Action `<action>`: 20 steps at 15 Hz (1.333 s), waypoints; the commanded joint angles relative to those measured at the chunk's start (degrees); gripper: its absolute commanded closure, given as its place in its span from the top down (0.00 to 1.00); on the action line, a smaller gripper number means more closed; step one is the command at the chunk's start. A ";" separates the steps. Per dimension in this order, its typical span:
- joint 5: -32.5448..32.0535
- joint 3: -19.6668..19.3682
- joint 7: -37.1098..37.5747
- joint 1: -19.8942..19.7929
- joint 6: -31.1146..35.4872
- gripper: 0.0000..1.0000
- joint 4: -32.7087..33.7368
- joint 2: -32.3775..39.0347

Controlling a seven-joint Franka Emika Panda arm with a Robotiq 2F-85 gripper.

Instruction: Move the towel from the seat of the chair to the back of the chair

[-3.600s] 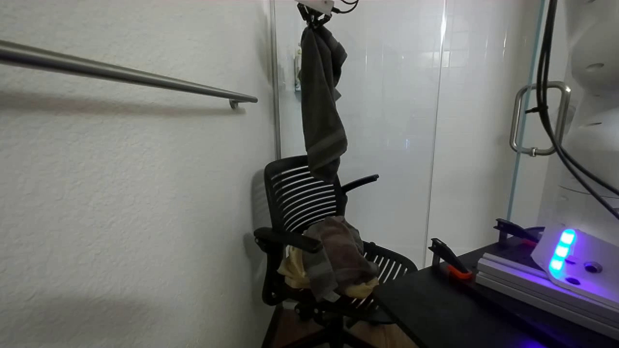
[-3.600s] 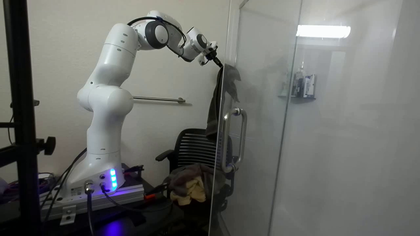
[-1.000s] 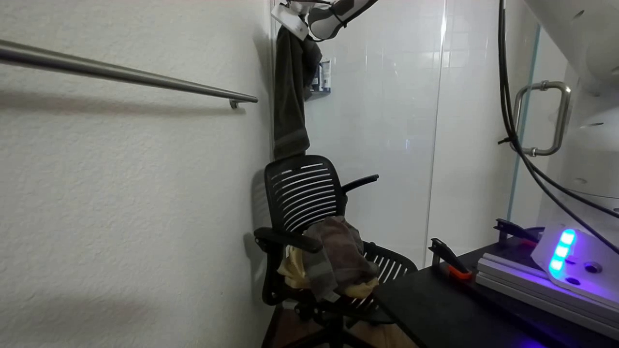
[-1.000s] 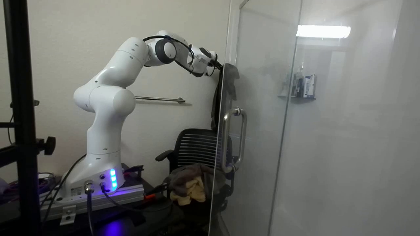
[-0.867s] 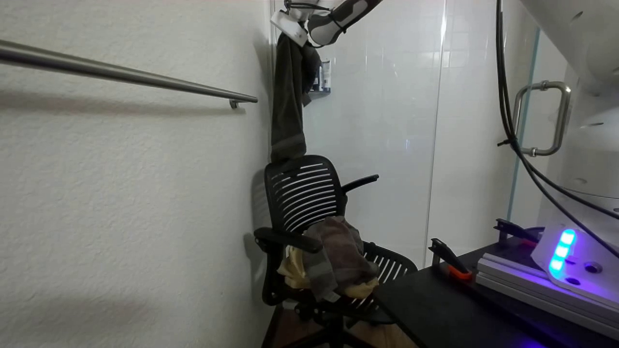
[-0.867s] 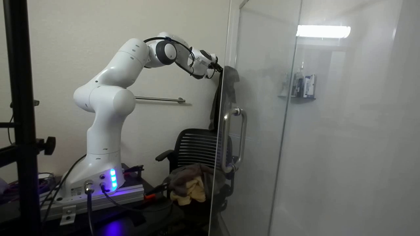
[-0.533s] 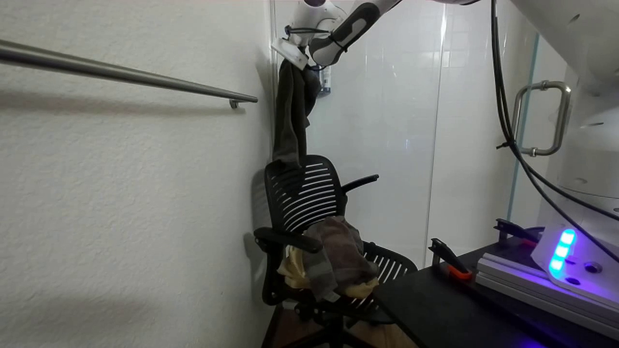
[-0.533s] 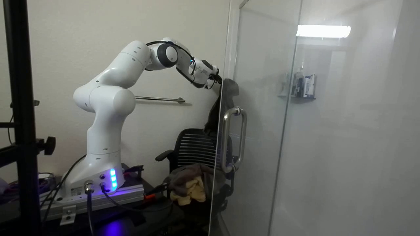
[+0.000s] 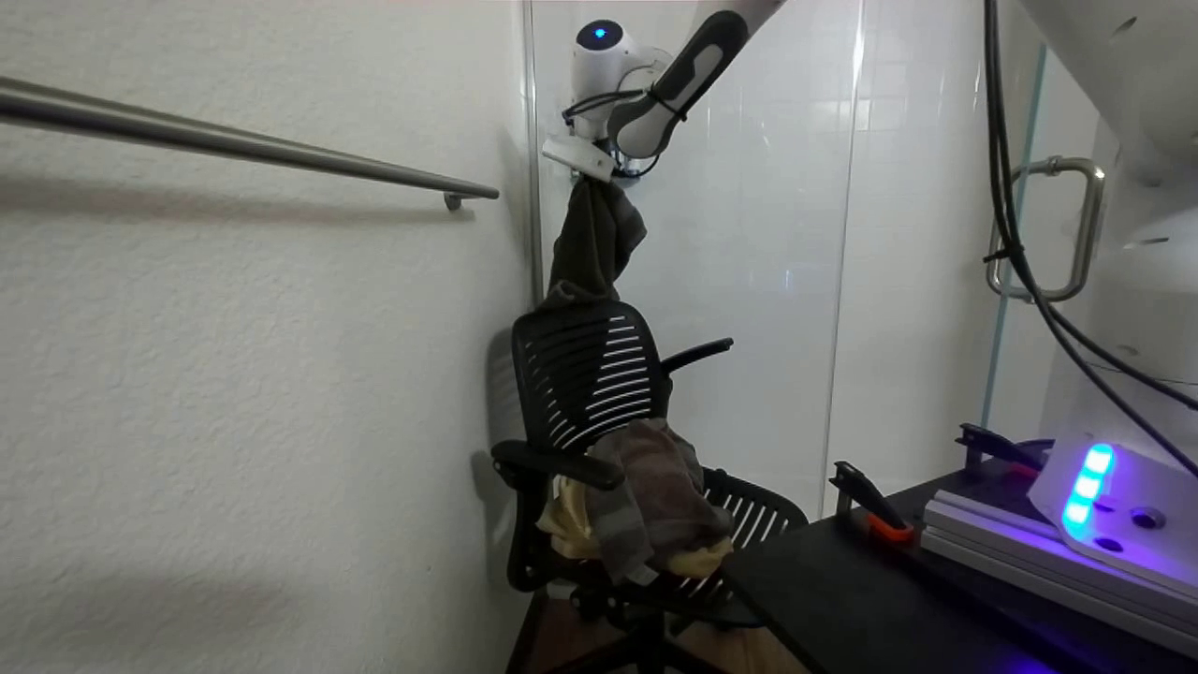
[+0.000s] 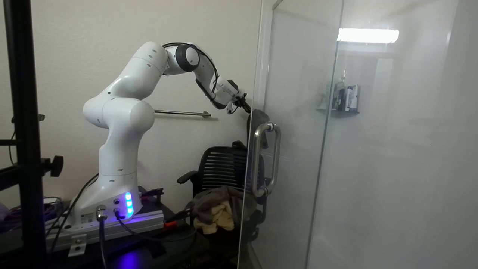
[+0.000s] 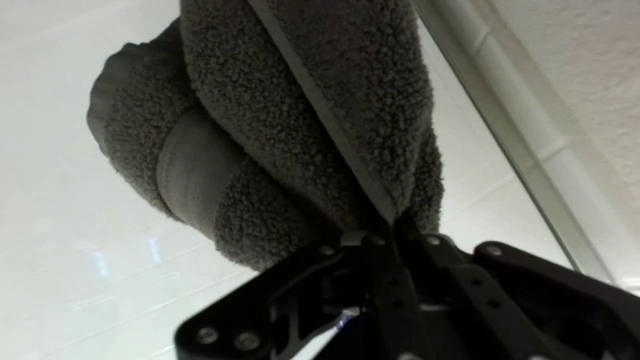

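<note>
Probably mostly done: towel [image 9: 595, 241] off the seat [image 9: 763, 508], hand [image 11: 394, 232] pinching it above the chair back [image 9: 591, 373], drape and release left.

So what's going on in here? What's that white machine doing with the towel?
A white robot arm is holding a dark gray towel pinched in its claw, above the office chair's slatted backrest. The towel's lower part reaches the top of the backrest and seems to hang down behind it, since the gaps between the slats look dark there. The claw hasn't let go yet. On the chair's seat lies a rumpled pile of gray-brown and yellow cloths.
</note>
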 commanded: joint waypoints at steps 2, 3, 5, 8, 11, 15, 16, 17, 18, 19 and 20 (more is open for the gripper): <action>4.22 5.92 -7.73 0.08 -16.18 0.02 -15.29 -14.87; 7.78 8.10 -10.48 -0.87 -18.66 0.02 -17.42 -17.37; 14.78 11.47 -14.71 -2.15 -23.01 0.02 -21.15 -21.43; 26.42 14.74 -20.27 -3.70 -26.59 0.02 -26.39 -26.03; 38.65 15.38 -26.97 -5.95 -29.70 0.32 -26.52 -25.61; 37.15 15.34 -24.97 -5.85 -30.18 0.28 -24.66 -24.09; 37.15 15.47 -24.93 -5.81 -30.18 0.37 -24.58 -24.10; 37.15 15.68 -24.86 -5.71 -30.18 0.39 -24.53 -24.09; 37.15 15.80 -24.81 -5.67 -30.18 0.64 -24.52 -24.10; 36.64 15.83 -24.72 -5.60 -30.46 0.65 -24.32 -24.00; 37.14 15.94 -24.82 -5.64 -30.22 0.46 -24.52 -24.09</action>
